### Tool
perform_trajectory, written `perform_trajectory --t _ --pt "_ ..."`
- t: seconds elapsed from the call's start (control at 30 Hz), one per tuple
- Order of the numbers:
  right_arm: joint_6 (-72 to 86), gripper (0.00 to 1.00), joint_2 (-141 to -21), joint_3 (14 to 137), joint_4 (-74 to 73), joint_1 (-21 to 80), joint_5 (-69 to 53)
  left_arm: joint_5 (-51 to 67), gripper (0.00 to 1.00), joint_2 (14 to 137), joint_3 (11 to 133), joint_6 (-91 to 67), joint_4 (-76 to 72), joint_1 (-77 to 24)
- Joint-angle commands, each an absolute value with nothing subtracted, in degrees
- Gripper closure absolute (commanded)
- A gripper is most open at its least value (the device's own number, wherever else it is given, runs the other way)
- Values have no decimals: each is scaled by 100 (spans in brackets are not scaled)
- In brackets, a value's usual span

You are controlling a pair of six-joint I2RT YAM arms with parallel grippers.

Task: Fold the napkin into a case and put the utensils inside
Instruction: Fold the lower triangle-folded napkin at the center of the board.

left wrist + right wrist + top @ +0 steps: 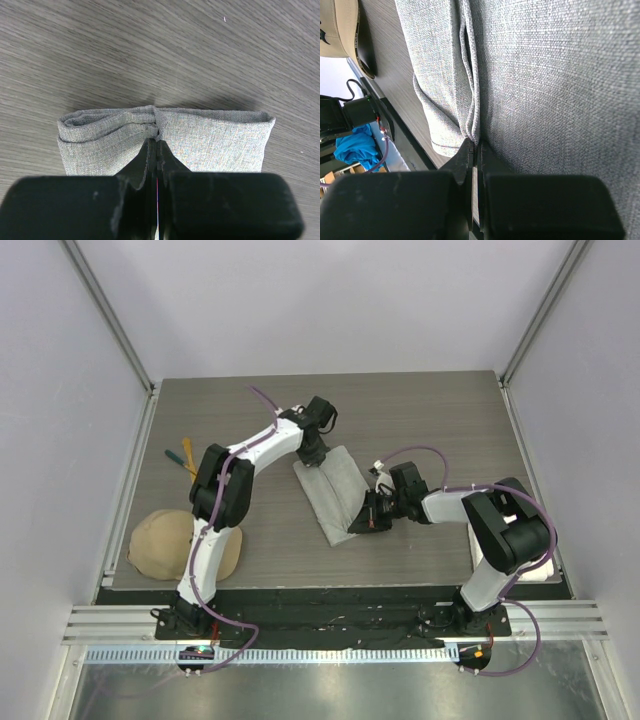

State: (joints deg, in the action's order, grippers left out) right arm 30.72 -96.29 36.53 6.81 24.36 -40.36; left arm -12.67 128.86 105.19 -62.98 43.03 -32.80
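Nearest the arm bases, the right gripper [476,150] is pinched tight on the stacked edges of the napkin [338,490], on the right side of its near end. The cloth is light grey and finely woven, folded in several layers into a narrow long strip that lies slantwise at the middle of the table [430,410]. At the strip's far end, the left gripper [157,137] is clamped on the middle of the short edge, drawing the layers into a small pucker. The utensils [183,458] lie close together, near the table's left edge.
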Motion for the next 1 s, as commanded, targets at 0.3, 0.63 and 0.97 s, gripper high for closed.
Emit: perform_trajectory --t 0.3,0.63,0.97 --pt "2892 99 -9668 3595 369 2417 -3955 -1960 100 12366 10547 -6293 3902 -3357" --pt "2900 99 -9642 3586 360 2399 -3955 -2083 100 12444 10634 -6249 3787 -3463" --pt "2909 99 -9589 3533 334 2391 -3946 -1731 100 12901 10889 -6083 3516 -3437"
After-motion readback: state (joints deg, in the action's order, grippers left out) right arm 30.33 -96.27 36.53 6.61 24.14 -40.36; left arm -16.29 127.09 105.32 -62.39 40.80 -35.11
